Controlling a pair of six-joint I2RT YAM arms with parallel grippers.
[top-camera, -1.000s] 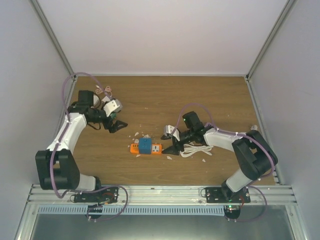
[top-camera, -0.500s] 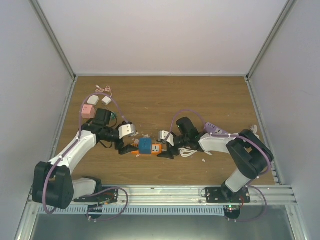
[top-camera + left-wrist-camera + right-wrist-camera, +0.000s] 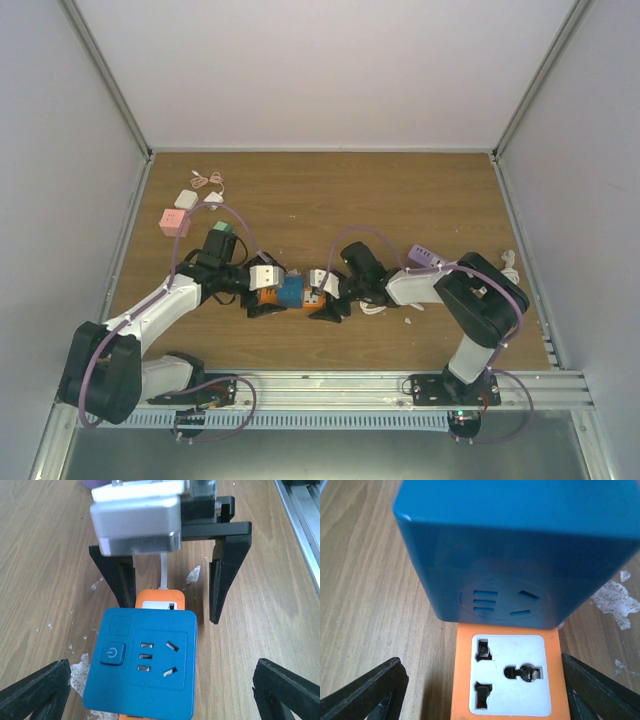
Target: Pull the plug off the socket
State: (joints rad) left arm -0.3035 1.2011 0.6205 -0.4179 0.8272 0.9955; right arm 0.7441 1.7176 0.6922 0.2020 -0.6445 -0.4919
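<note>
I see bare surface (image 3: pixel 330 190) on both sides of the blue plug (image 3: pixel 142 667), inside my left gripper's (image 3: pixel 160 692) wide jaws. The right gripper (image 3: pixel 481 692) blocks the orange socket strip's (image 3: pixel 502 680) other end, with wood showing inside its jaws too. The far surface lies open. A pink cube (image 3: pixel 174 222) and a white adapter (image 3: pixel 186 200) sit close together, far left.

Wooden tabletop (image 3: pixel 400 190); plain, seemingly grey walls (image 3: pixel 320 70).

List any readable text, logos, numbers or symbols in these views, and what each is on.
Power symbol, no letters: on the button of the blue plug.
Orange socket strip: no markings visible.
Pink block and white block, top view: too small to read.
No words, brands or numbers legible anywhere.
</note>
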